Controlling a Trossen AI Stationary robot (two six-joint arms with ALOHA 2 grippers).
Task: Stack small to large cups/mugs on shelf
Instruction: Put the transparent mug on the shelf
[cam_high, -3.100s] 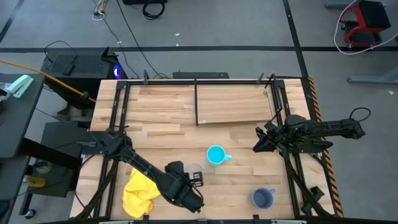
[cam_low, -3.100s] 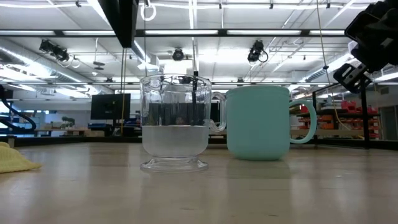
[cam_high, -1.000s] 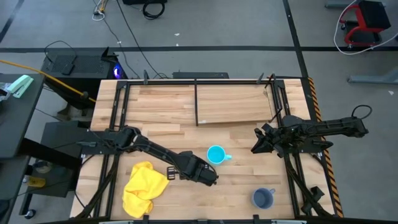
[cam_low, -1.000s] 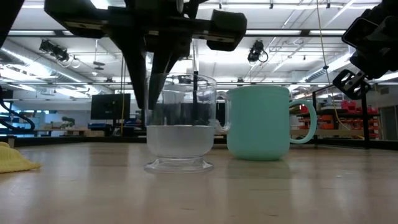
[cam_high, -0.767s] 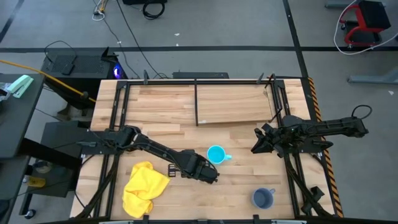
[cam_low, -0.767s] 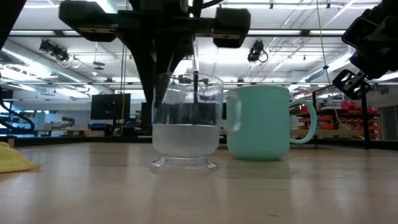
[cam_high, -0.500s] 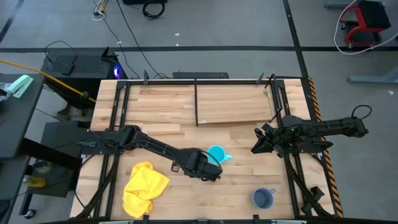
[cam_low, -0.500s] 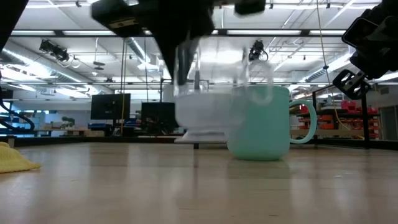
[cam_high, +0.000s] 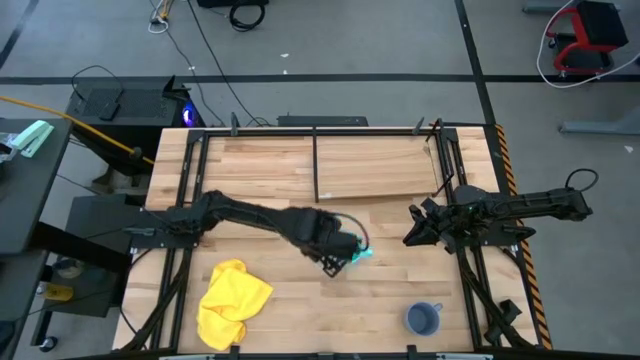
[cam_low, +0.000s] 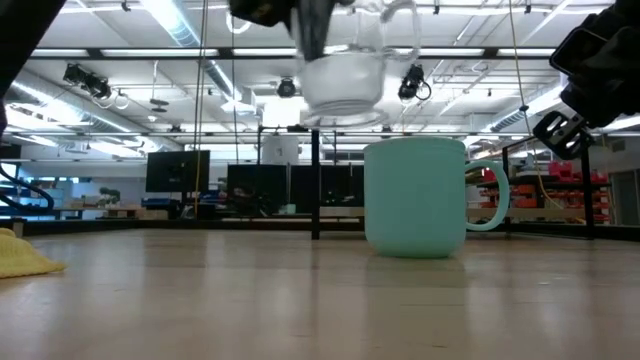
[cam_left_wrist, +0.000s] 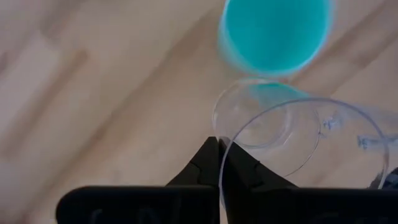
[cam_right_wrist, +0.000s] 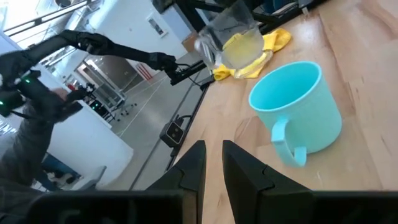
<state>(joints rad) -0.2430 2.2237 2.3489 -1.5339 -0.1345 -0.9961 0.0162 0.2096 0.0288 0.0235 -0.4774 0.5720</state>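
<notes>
**Clear cup lifted over the cyan mug**

The left tool (cam_high: 338, 252) is clenched on the rim of the small clear see-through cup (cam_low: 343, 72), one finger inside the wall and one outside, which leaves the cup's foot free to be set down on the shelf board. In the low view the cup hangs in the air, clear of the tabletop (cam_high: 260, 190) and higher than the rim of the bright cyan handled mug (cam_low: 417, 197). From above, the tool sits almost directly over that mug, but carrying the small cup past it to the shelf board looks like the step in hand.

The right tool (cam_high: 412, 236) waits near the tabletop's right edge, well apart from the mug, its fingers a little parted and empty.

The grey-blue handled mug (cam_high: 423, 319) stands alone near the front edge. The crumpled yellow cloth (cam_high: 232, 303) lies at front left. The thin light-wood shelf board (cam_high: 375, 170) with its black upright lies at the back, with bare tabletop between it and the mugs.
</notes>
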